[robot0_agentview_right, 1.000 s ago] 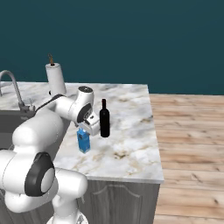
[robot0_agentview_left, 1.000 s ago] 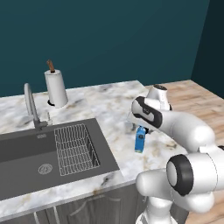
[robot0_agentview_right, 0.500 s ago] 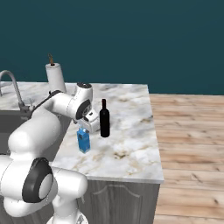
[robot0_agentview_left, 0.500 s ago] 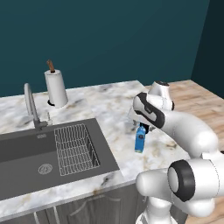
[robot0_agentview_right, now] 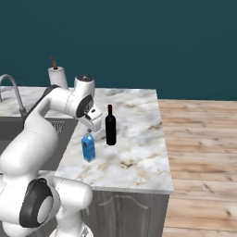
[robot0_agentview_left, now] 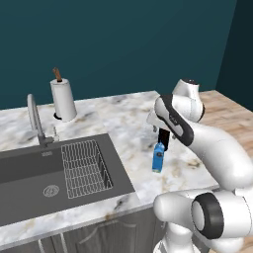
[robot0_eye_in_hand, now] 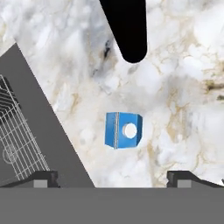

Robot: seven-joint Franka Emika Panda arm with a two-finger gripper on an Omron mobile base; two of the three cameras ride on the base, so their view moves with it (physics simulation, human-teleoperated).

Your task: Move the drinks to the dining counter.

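- The gripper (robot0_eye_in_hand: 112,177) hangs above the blue carton (robot0_eye_in_hand: 123,130) with its jaws spread wide and nothing between them; the two finger tips (robot0_eye_in_hand: 43,178) stand well to either side of the carton, seen from the hand.
- The carton (robot0_agentview_right: 88,147) stands upright on the counter (robot0_agentview_right: 139,162), between the sink (robot0_agentview_left: 44,173) and the dark bottle (robot0_agentview_right: 110,125), nearer the sink. The bottle is also upright on that counter, on the carton's far side from the sink.
- Neither drink appears delivered yet, so my judgement is that the main hazard is the descent: a sideways swing of the hand could clip the carton's gabled top or the bottle's narrow neck and topple either.
- The bottle (robot0_eye_in_hand: 126,28) is tall and slim, so it would likely tip easily; it stands just beside the carton, and one falling could take the other with it.
- The carton sits near the sink's edge; a nudge that way could send it into the basin.
- No writing or brand can be read: the carton shows a white round cap on top and a dark patch on one face (robot0_agentview_left: 158,153), too small to make out; the bottle looks plain dark.
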